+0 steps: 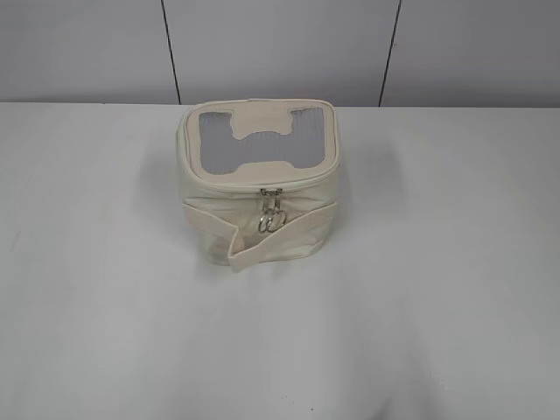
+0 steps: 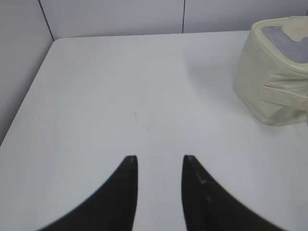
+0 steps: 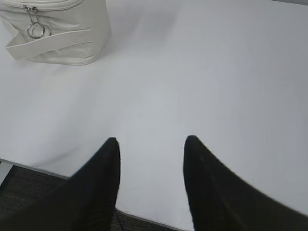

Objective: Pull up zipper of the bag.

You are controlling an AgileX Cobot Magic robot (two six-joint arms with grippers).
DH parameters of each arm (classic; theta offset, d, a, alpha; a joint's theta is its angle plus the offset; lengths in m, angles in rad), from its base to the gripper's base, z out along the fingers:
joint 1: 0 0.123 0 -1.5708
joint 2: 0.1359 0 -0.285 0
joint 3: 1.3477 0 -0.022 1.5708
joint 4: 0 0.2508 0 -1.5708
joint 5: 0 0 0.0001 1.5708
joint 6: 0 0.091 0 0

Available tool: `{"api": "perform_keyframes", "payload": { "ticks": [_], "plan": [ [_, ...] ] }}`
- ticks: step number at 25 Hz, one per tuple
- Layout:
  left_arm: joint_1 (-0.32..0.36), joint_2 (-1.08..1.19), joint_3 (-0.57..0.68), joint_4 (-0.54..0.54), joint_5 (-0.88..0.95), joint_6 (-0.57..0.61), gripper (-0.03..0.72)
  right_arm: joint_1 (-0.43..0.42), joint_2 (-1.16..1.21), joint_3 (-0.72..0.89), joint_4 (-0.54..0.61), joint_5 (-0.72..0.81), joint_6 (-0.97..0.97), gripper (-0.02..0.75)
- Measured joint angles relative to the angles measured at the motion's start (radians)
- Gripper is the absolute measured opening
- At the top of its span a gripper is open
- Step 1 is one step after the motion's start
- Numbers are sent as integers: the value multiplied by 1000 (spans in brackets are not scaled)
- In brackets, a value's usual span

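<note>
The bag [image 1: 254, 188] is a small boxy cream fabric bag with grey mesh panels on its lid, standing at the middle back of the white table. The zipper [image 1: 272, 210] shows silver sliders with round ring pulls hanging at the middle of the bag's front face. The bag also shows at the far right of the left wrist view [image 2: 274, 77] and at the top left of the right wrist view [image 3: 57, 33], where a ring pull [image 3: 36, 30] hangs. My left gripper [image 2: 159, 159] and right gripper [image 3: 151, 140] are open, empty and far from the bag. Neither shows in the exterior view.
The white table [image 1: 420, 289] ends at a grey panelled wall [image 1: 280, 44] behind the bag. Its near edge [image 3: 43, 168] shows in the right wrist view, with dark floor beyond. A loose end of the cream strap band [image 1: 249, 249] sticks out at the bag's front.
</note>
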Motion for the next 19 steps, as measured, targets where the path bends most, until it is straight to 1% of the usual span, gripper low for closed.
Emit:
{"api": "perform_keyframes", "payload": {
  "ticks": [19],
  "plan": [
    [0, 0, 0, 0, 0, 0, 238, 0, 0, 0, 0, 0, 0, 349]
  ]
}}
